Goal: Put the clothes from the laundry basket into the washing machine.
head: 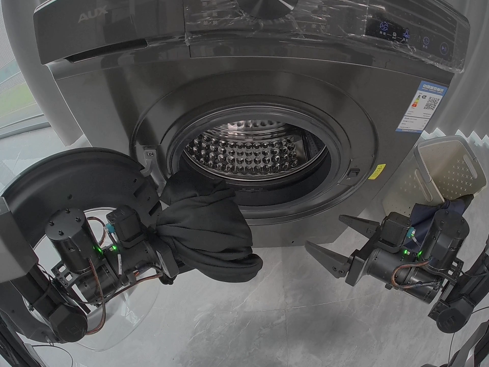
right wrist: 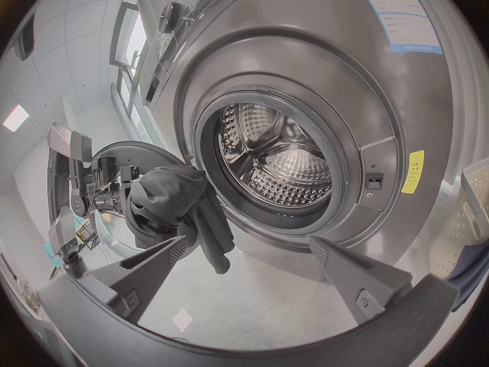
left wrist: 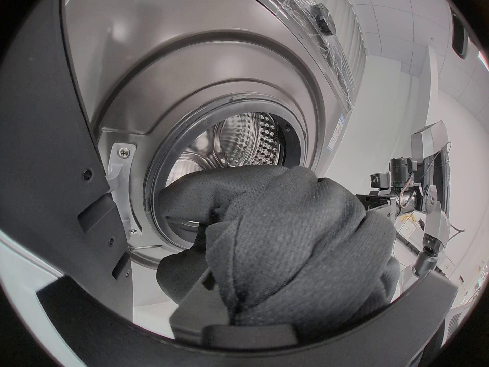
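At lower-left door rim of washing machine: black garment, soft, light, floppy, probably best held at its bunched middle; left hand clamped on it; right hand spread, empty.

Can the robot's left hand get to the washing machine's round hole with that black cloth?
Probably yes. The door is swung open, nothing blocks the hole, and the black cloth in the left hand hangs right beside its edge.
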You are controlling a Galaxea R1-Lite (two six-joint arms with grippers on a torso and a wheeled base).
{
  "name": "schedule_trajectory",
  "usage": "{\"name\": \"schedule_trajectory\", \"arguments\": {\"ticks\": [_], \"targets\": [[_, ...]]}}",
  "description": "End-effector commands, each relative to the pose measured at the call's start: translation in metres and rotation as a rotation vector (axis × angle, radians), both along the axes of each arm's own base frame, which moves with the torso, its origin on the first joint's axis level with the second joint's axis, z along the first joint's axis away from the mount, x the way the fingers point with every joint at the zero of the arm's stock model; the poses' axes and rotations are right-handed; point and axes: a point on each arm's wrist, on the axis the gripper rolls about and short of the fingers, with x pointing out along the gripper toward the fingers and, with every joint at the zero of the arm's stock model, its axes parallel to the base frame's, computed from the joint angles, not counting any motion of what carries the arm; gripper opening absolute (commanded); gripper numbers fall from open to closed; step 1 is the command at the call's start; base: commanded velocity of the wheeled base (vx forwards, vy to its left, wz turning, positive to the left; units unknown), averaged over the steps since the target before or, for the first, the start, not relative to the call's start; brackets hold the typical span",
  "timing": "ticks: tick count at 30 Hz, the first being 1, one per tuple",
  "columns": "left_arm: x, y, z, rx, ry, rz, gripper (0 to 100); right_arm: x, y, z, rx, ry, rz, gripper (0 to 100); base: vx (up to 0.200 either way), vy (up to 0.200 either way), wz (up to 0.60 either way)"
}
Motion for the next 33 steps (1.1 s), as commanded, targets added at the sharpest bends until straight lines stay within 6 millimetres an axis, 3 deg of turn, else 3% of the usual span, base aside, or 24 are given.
{"name": "schedule_trajectory", "arguments": {"ticks": [1,6,15,21,33], "targets": [[-0.0003,-0.0004,-0.0006,0.006,-0.004,-0.002,0,0.0008,0.0009,-0.0025,-0.005,0.008,0.002,100,0.200,0.000,0.00],[0.0009,-0.0010,-0.0027,0.023,-0.009,-0.002,0,0.0012,0.0007,-0.0022,-0.004,0.007,0.000,100,0.200,0.000,0.00],[0.0017,-0.0013,-0.0036,0.044,-0.024,0.002,0,0.0010,0.0006,-0.0025,-0.005,0.008,0.000,100,0.000,0.000,0.00],[0.0014,-0.0012,-0.0046,0.046,-0.020,0.002,0,0.0012,0.0007,-0.0029,-0.007,0.009,0.000,100,0.000,-0.200,0.00],[0.0012,-0.0011,-0.0048,0.047,-0.018,0.002,0,0.0010,0.0006,-0.0025,-0.006,0.007,0.000,100,0.000,0.000,0.00]]}}
